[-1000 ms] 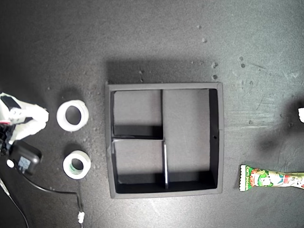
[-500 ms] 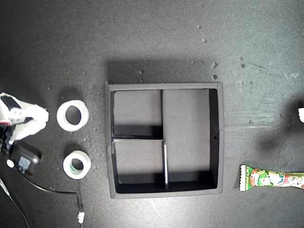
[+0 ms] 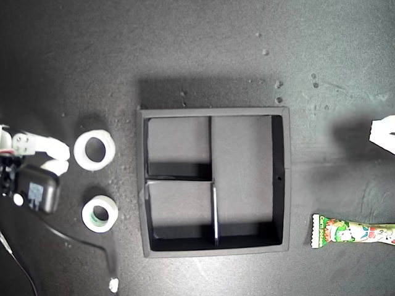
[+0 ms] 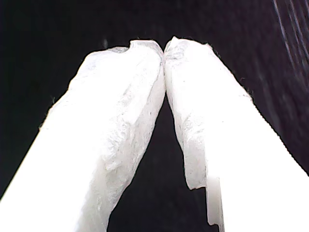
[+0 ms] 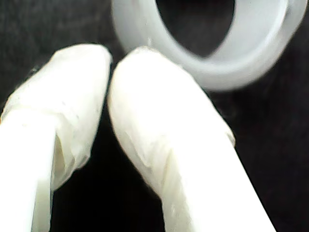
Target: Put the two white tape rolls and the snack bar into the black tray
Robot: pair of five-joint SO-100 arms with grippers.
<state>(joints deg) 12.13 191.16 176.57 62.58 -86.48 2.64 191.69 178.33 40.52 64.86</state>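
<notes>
The black tray (image 3: 213, 112) sits in the middle of the exterior view with nothing in its compartments. At the exterior view's left lie two white tape rolls: the larger roll (image 3: 79, 151) and, nearer the front, the smaller roll (image 3: 87, 217) with a greenish core. My second gripper (image 3: 63, 157) is just left of the larger roll, fingers together; its wrist view shows the gripper (image 5: 110, 60) shut and empty with the roll (image 5: 251, 63) right past the tips. The snack bar (image 3: 352, 232) lies at the exterior view's lower right. My first gripper (image 3: 384, 132) is at the right edge above it, shut and empty (image 4: 164, 46).
A black camera body (image 3: 38, 194) on the second arm hangs beside the smaller roll, and its cable (image 3: 80, 240) trails over the dark table to a white plug (image 3: 113, 284). Small specks dot the table behind the tray.
My second gripper has shifted right, closer to the larger roll, dragging its cable. My first gripper has come further into the exterior view from the right edge.
</notes>
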